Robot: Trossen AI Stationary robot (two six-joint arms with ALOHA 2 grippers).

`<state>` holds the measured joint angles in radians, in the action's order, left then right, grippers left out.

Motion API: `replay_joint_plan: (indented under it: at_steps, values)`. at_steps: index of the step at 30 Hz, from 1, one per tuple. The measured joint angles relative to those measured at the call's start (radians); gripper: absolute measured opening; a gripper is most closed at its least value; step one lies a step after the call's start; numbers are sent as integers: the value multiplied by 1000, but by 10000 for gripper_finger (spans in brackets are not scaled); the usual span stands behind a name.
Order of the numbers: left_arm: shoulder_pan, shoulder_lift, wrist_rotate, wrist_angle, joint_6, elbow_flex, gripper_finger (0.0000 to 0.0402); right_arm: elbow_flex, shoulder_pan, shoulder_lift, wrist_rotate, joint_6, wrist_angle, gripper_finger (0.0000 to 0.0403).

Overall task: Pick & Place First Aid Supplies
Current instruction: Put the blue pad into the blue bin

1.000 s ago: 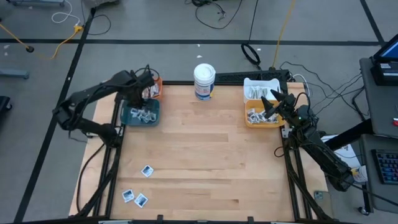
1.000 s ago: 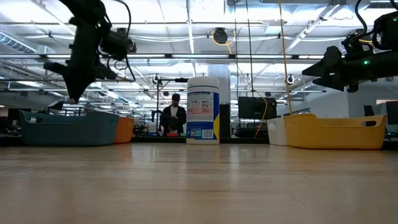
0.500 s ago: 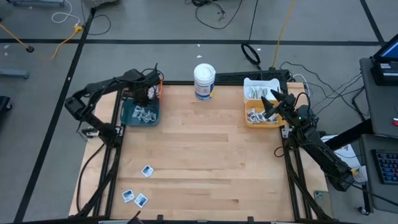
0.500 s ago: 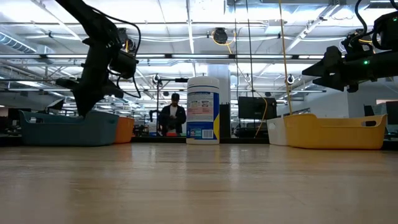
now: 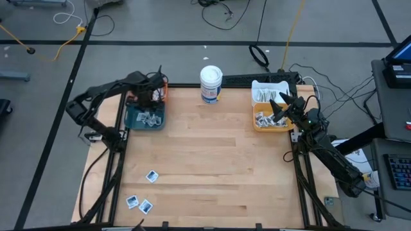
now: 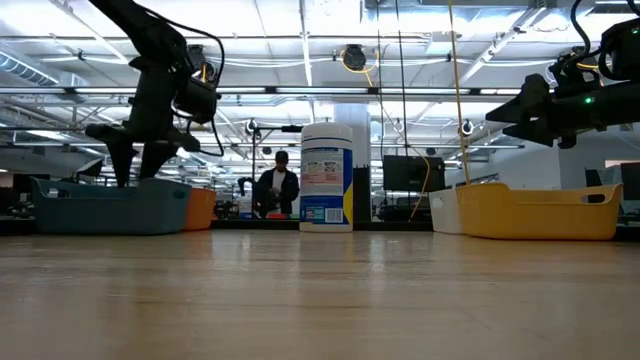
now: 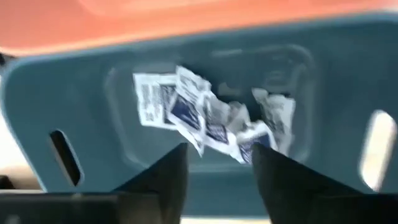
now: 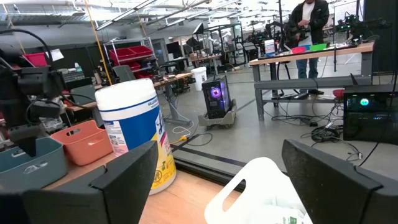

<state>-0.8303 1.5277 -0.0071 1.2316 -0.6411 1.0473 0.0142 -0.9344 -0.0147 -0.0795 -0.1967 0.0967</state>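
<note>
Left tool [image 5: 151,97] hangs over the teal bin [image 5: 133,121], fingers parted, nothing between them. Crumpled white-and-blue square sachets [image 7: 205,121] lie heaped inside that bin; three more [image 5: 142,194] rest on the tabletop [image 5: 205,167]. Right tool [image 5: 277,106] waits spread wide above the yellow bin [image 5: 257,126].

The teal bin [image 5: 145,118] stands at the table's [image 5: 212,167] far left, the orange bin [image 5: 156,92] just behind it. The tub [image 5: 210,84] stands at the far middle. Two bins [image 5: 270,109] stand at the far right. Three sachets [image 5: 142,196] lie near the front left.
</note>
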Motion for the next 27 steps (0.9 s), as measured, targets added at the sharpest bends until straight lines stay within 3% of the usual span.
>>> replay_joint_plan:
  at_steps: [7, 15, 27]
  values:
    - [40, -66, 41, 8, -18, 0, 249, 0, 0, 0, 0, 0, 0, 337]
    - [167, -134, 32, 27, -111, 0, 268, 0, 0, 0, 0, 0, 0, 337]
    - [577, -157, 95, 50, -327, 0, 269, 0, 0, 0, 0, 0, 0, 337]
